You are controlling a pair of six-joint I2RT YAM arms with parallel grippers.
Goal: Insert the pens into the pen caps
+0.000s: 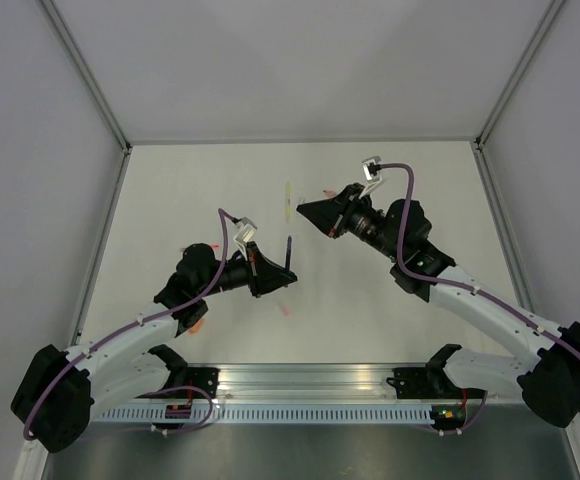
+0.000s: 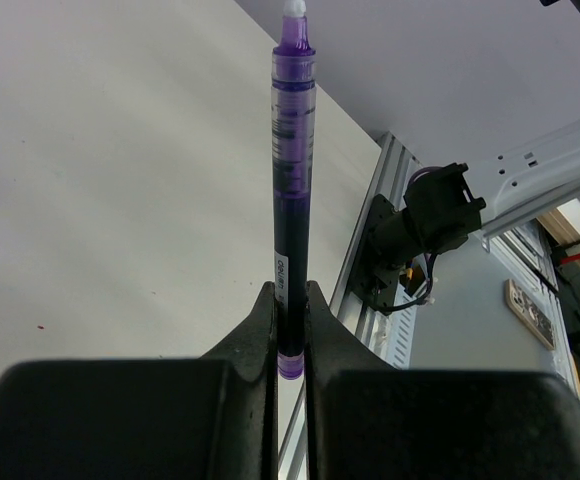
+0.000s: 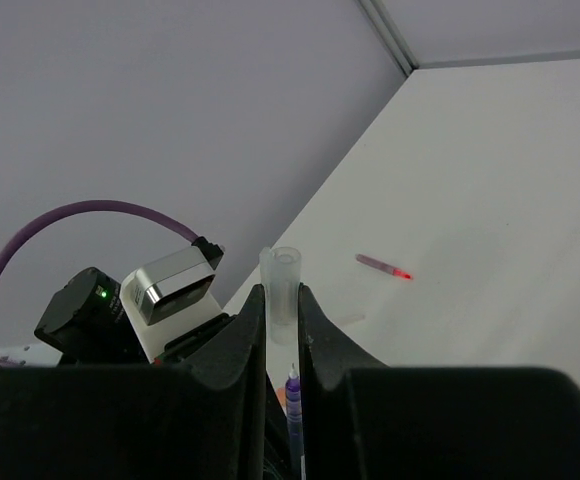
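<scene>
My left gripper is shut on the lower end of a dark purple pen and holds it upright above the table, tip up. In the top view this pen stands out of the left gripper. My right gripper is shut on a pale translucent pen cap, open end pointing away from the camera. The purple pen's tip shows just below the cap, between the right fingers. In the top view the right gripper hovers up and to the right of the pen. The two are apart.
A yellow pen lies on the table beyond both grippers. A grey pen with an orange-red tip lies on the table. A pink pen lies near the left gripper. Something small and orange shows beside the left arm. Grey walls enclose three sides.
</scene>
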